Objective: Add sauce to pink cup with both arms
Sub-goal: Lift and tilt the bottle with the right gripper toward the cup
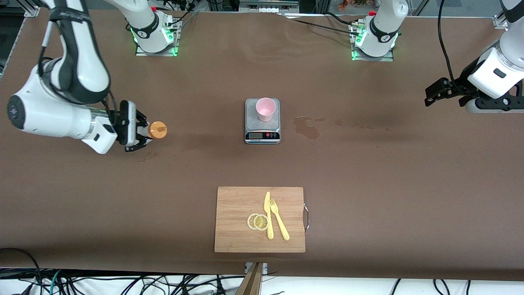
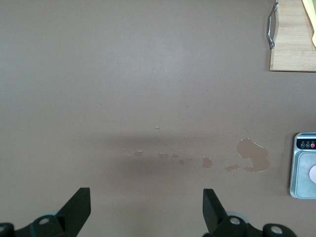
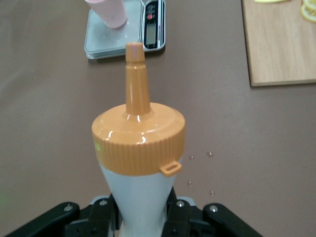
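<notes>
The sauce bottle (image 1: 157, 130), whitish with an orange nozzle cap (image 3: 138, 138), is over the right arm's end of the table. My right gripper (image 1: 141, 137) is shut on its body below the cap, one finger on each side (image 3: 142, 217). I cannot tell whether the bottle's base touches the table. The pink cup (image 1: 265, 109) stands upright on the grey scale (image 1: 262, 137) at mid-table and also shows in the right wrist view (image 3: 108, 11). My left gripper (image 1: 430, 96) waits open over the left arm's end of the table, with only bare table between its fingers (image 2: 146, 207).
A wooden cutting board (image 1: 237, 229) with a yellow knife, a fork and lemon slices lies nearer the front camera than the scale. Brownish spill patches (image 1: 307, 128) mark the table beside the scale, toward the left arm's end.
</notes>
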Tool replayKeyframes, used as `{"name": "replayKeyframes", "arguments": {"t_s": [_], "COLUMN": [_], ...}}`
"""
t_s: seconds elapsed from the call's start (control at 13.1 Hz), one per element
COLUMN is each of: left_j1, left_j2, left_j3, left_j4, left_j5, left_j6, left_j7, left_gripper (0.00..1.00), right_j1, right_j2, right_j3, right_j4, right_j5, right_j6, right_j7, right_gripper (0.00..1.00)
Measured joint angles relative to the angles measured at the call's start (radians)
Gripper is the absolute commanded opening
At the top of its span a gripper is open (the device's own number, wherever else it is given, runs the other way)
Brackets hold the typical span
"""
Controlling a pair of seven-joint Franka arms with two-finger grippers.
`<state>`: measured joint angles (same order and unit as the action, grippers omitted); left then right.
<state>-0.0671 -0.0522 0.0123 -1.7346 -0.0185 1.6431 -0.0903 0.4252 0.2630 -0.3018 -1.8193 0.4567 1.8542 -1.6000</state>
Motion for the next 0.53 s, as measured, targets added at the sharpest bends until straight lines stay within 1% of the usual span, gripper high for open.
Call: {"name": "replayKeyframes", "arguments": {"t_s": [0.31,0.53], "left_j1": [0.000,0.000], "left_j2": [0.001,0.001], "left_j3": [0.000,0.000], "left_j4": [0.000,0.000], "left_j5": [0.000,0.000], "left_j6": [0.000,0.000], "left_j7": [0.000,0.000], "left_gripper": [1.00,1.00], "right_j1": [0.162,0.275], "right_j2": [-0.027,-0.028], "right_j3": [0.001,0.001], "right_j4": [0.000,0.000], "right_j5": [-0.174,-0.268], "right_j6": [0.022,0.024], "right_j7": [0.269,0.461], "right_gripper": [0.00,0.00]}}
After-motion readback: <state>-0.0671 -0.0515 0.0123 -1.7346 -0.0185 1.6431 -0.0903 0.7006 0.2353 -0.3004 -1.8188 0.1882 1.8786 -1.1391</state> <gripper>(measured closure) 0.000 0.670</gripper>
